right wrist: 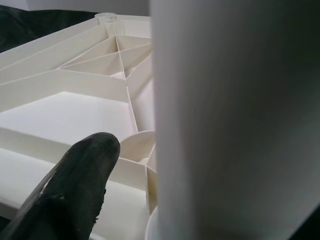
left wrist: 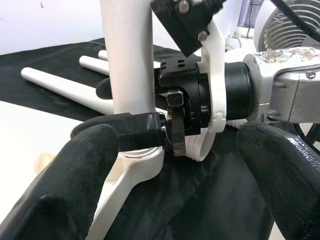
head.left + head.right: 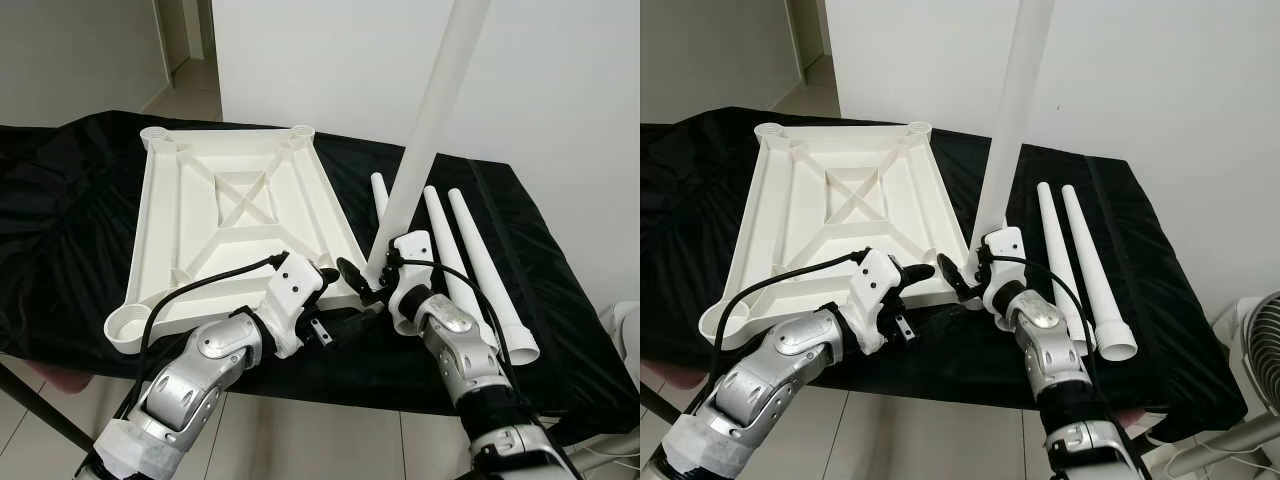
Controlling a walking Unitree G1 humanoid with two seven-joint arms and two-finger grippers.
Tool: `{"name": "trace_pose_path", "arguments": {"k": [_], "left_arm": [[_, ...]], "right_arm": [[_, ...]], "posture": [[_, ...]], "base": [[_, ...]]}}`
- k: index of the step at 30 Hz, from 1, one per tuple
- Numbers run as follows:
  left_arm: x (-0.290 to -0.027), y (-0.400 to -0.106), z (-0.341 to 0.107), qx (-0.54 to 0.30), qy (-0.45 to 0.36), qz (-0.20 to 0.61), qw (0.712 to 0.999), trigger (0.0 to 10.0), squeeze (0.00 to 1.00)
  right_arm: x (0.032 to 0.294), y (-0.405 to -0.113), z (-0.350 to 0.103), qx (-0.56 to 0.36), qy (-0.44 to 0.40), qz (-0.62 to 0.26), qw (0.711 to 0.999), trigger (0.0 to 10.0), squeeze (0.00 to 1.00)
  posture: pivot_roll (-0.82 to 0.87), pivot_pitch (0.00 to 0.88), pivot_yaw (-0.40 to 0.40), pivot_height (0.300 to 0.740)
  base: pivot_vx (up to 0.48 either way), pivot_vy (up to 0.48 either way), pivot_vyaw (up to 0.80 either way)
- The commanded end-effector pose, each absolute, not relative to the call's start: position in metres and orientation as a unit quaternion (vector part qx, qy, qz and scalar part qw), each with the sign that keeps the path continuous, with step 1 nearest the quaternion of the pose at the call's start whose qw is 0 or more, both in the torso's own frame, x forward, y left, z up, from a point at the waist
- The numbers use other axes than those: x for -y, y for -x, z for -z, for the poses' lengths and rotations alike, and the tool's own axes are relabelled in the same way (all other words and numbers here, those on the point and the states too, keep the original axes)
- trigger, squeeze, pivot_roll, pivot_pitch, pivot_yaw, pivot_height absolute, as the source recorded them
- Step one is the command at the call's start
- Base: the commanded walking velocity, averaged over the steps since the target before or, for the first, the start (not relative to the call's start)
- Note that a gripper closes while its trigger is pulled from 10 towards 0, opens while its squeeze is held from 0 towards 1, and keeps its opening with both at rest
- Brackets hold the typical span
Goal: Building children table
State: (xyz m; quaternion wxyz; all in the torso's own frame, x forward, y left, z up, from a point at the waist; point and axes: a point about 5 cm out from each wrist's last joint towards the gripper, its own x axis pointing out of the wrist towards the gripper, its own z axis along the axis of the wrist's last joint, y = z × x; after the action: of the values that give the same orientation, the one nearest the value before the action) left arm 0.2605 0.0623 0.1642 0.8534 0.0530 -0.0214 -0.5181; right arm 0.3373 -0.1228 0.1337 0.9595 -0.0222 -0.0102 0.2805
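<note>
The right gripper (image 3: 372, 283) is open around the bottom of a tall white leg (image 3: 425, 140), which stands up in the near right corner hole of the tabletop (image 3: 225, 215); the tabletop lies upside down on the black cloth (image 3: 560, 290). The left gripper (image 3: 338, 277) waits just beside that corner with its fingers apart, holding nothing.

The leg leans a little, I think; if it is pushed down crooked it could jam or pop out, and the tabletop could slide on the cloth; the long leg could also tip over if left unheld.

The left wrist view shows the black finger (image 2: 130, 137) in front of the leg right at the hole; the head views show the spare legs (image 3: 470, 265) lying farther off to the right.
</note>
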Motion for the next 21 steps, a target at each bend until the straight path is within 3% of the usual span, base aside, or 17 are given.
{"name": "trace_pose_path", "arguments": {"k": [1,14,15,21], "left_arm": [[-0.059,-0.257,-0.165,0.022,-0.058,0.555,0.830,10.0,0.00],[-0.058,-0.252,-0.164,0.021,-0.052,0.552,0.832,10.0,0.00],[-0.058,-0.252,-0.163,0.020,-0.053,0.553,0.831,10.0,0.00],[-0.060,-0.252,-0.162,0.018,-0.057,0.552,0.832,10.0,0.00]], "right_arm": [[0.126,-0.338,-0.132,0.008,0.027,-0.285,0.958,0.0,0.00],[0.131,-0.335,-0.120,-0.009,0.020,-0.304,0.952,0.0,0.00],[0.131,-0.335,-0.120,-0.009,0.019,-0.296,0.955,10.0,0.00],[0.130,-0.334,-0.119,-0.013,0.010,-0.257,0.966,10.0,0.00]], "posture": [[-0.07,0.000,-0.047,0.740],[-0.06,0.000,-0.058,0.740],[-0.06,0.000,-0.058,0.740],[-0.06,0.000,-0.063,0.740]], "base": [[0.000,0.000,0.00],[0.000,0.000,0.00],[0.000,0.000,0.00],[0.000,0.000,0.00]]}}
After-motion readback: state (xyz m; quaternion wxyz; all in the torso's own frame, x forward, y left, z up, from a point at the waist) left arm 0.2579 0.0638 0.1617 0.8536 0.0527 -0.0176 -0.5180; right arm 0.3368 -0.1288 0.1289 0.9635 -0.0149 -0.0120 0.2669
